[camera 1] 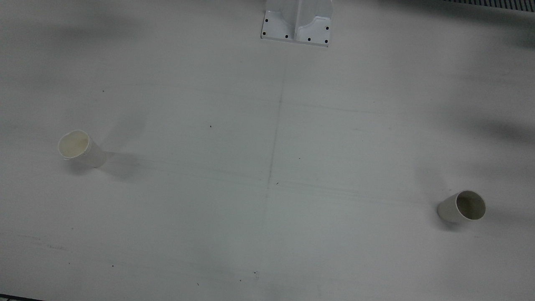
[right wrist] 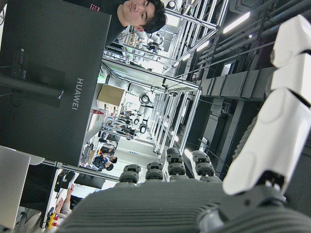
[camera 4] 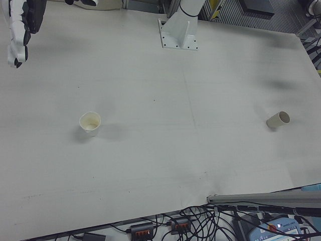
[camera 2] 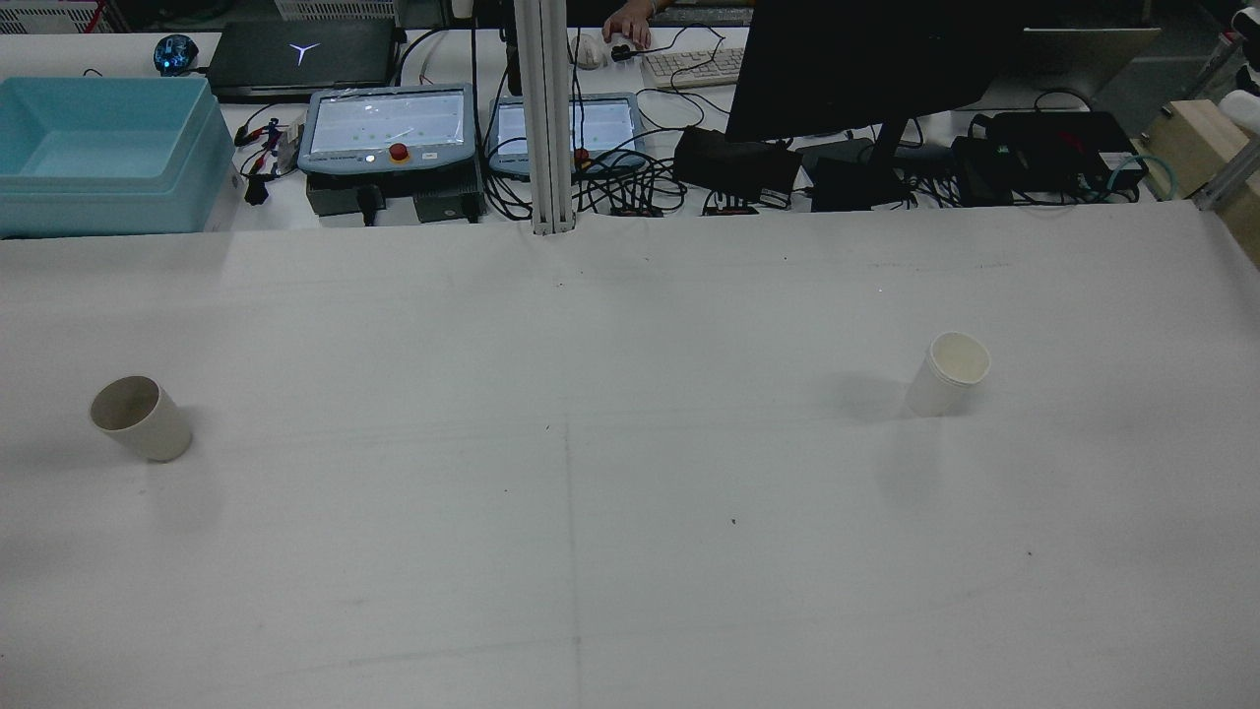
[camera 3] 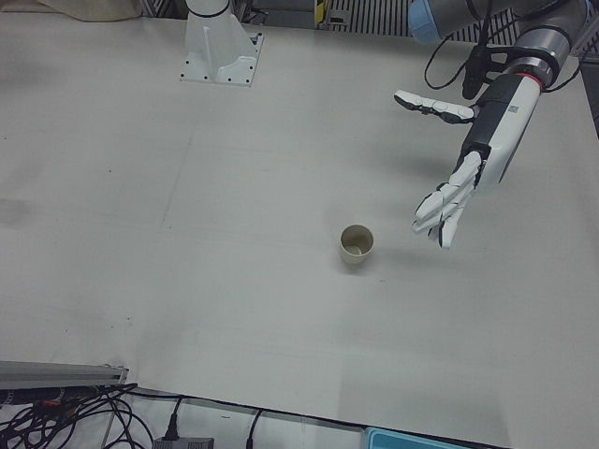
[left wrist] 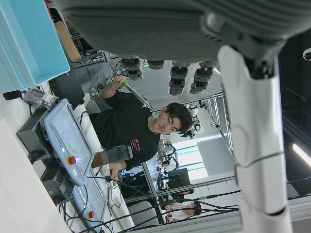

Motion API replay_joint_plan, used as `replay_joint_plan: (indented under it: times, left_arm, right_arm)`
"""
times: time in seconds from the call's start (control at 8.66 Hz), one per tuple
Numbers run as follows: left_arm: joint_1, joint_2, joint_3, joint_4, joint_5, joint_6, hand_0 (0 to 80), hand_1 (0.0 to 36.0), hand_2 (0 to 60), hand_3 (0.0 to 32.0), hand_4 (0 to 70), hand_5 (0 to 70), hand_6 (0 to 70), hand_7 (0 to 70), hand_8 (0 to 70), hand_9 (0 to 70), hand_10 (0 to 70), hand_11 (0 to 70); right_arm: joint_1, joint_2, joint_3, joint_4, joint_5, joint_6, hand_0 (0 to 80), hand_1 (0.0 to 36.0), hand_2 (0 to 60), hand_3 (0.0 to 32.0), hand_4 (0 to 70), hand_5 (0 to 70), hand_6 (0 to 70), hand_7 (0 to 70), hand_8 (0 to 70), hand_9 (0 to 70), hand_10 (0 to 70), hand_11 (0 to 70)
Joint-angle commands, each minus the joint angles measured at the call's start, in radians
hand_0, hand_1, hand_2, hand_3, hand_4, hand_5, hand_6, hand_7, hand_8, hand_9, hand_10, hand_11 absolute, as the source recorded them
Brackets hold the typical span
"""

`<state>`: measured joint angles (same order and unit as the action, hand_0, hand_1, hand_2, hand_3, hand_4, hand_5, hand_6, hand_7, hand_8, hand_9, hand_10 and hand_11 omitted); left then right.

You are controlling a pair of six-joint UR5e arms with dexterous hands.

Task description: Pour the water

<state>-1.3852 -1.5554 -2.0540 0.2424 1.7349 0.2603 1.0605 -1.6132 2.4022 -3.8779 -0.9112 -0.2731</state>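
Both hands spread, empty: left hand, right hand

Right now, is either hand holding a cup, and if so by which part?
Nothing is held. The left hand hangs open above the table beside the darker cup, not touching it. The right hand is open too, far from the lighter cup.

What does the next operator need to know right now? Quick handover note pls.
Left hand: open, holding nothing, raised above the table beside the tan cup, not touching it.
Right hand: open, empty, up at the far edge of its half, well away from the white cup.
Both cups stand upright on the table, far apart, one on each half.
Done: nothing yet; no cup grasped.
Left: grasp one cup, bring it to the other, pour.
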Motion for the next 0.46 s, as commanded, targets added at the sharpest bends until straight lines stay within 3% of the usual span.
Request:
replay_joint_plan:
  times: [0.0,0.35]
  left_arm:
    - [0.005,0.0,0.001,0.002,0.0,0.002,59.3,17.4,0.0,0.0,15.3,8.3,7.4,15.0,1.1,2.2,4.6,9.0]
    - [-0.002,0.001,0.005,0.012,0.008,0.011,59.4,17.5,0.0,0.0,15.9,9.2,8.2,15.9,1.7,3.1,5.0,9.6]
  right_arm:
    - [-0.001,-0.001,0.0,0.0,0.0,0.0,46.0,13.1,14.4,0.0,5.0,9.1,7.6,12.9,3.3,7.4,3.3,6.2]
    - [0.083,0.004,-0.024,0.003,-0.014,-0.024,46.4,14.2,16.6,0.0,5.9,9.6,8.4,13.8,3.6,7.7,3.2,6.1]
